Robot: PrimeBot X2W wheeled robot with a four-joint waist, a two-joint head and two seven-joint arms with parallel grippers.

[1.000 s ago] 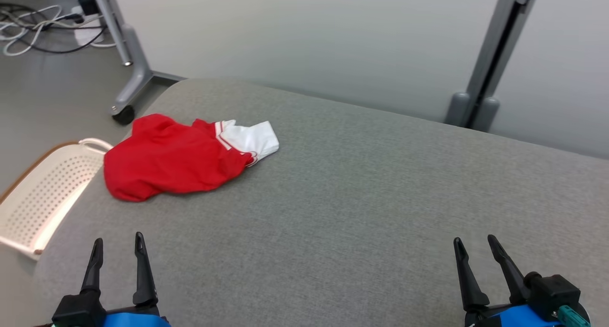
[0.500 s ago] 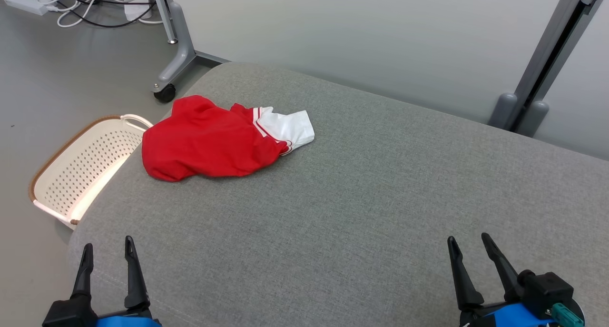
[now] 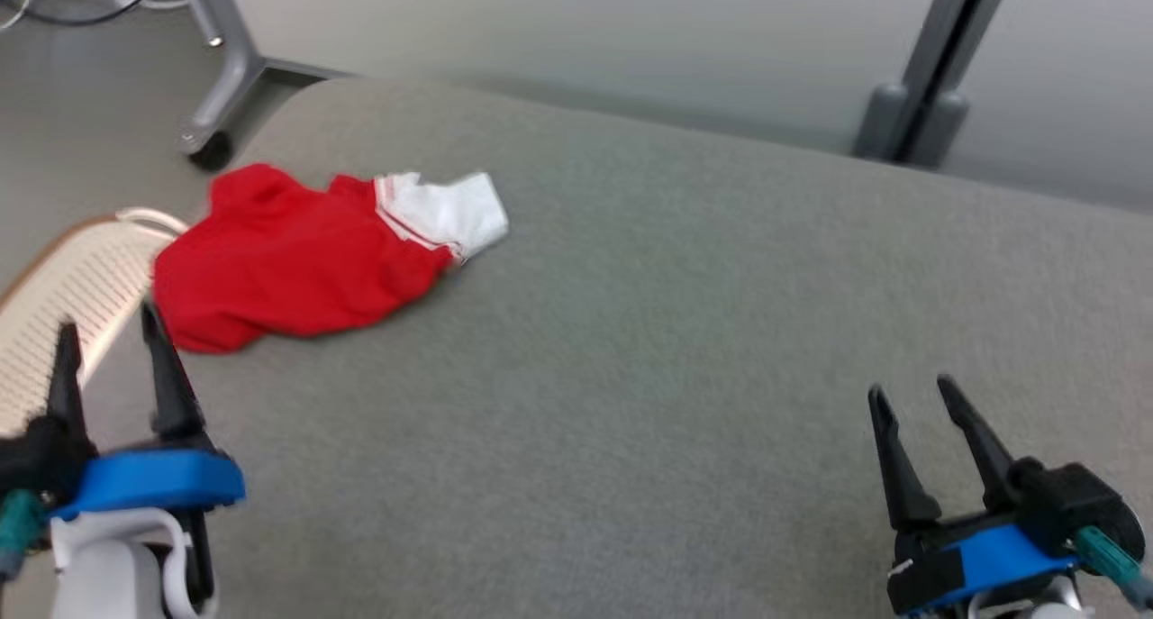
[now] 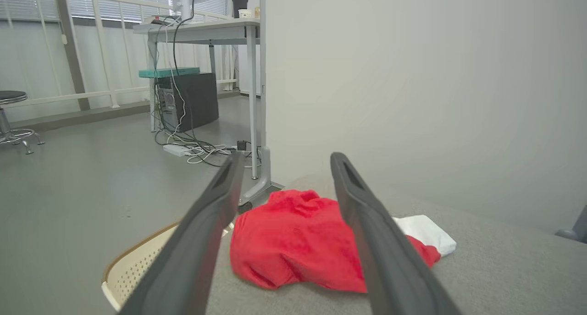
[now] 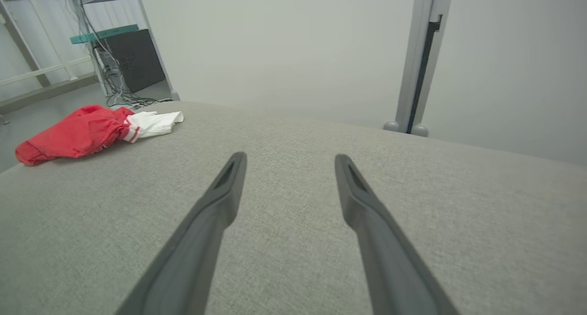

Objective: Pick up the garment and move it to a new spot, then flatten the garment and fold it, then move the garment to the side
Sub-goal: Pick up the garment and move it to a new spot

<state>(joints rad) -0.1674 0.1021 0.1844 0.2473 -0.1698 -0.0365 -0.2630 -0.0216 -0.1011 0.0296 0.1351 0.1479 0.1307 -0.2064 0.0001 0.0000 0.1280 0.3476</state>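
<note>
One red-and-white garment [image 3: 297,259] is lying crumpled on the grey fabric-covered table [image 3: 685,331], just beside the one white perforated basket [image 3: 63,286], which is sitting off the table's edge. Two claws are showing. The left claw [image 3: 106,322] is hovering near the basket, fingers spread apart and empty, pointing at the garment. The right claw [image 3: 911,386] is hanging well apart from the basket, likewise spread and empty. The cloth is looking light, soft and limp, likely to sag, so pinching a raised red fold nearest the basket seems best.
</note>
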